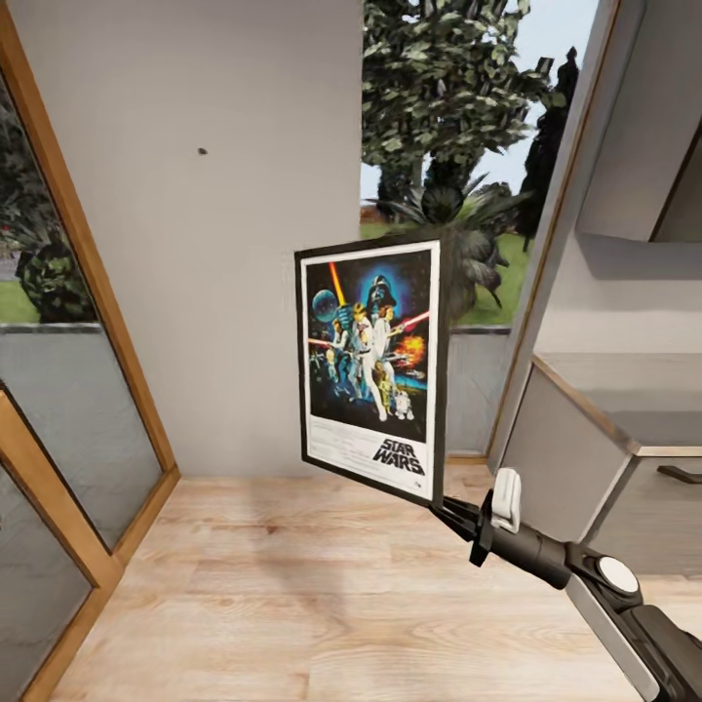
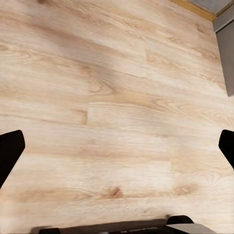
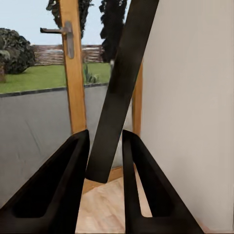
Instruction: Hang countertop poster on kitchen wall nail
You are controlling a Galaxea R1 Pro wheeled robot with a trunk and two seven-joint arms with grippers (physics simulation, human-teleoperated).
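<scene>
The Star Wars poster point(image 1: 372, 366) hangs upright in the air in front of a plain grey wall, its picture side toward my head camera. My right gripper point(image 1: 450, 510) is shut on its lower right corner. In the right wrist view the poster point(image 3: 120, 87) shows edge-on as a dark slanted strip pinched between the two black fingers point(image 3: 63, 185). A small dark wall nail point(image 1: 202, 151) sits high on the wall, up and to the left of the poster. My left gripper point(image 2: 117, 146) is open over bare wooden floor, with its dark fingertips point(image 2: 9, 151) far apart. The kitchen countertop is in view at the right.
A wood-framed glass door point(image 1: 58, 390) stands at the left; its handle point(image 3: 62, 34) shows in the right wrist view. A window with trees point(image 1: 448, 146) lies right of the wall. Grey cabinets point(image 1: 604, 429) stand at the right. Light wooden floor point(image 1: 292, 585) stretches ahead.
</scene>
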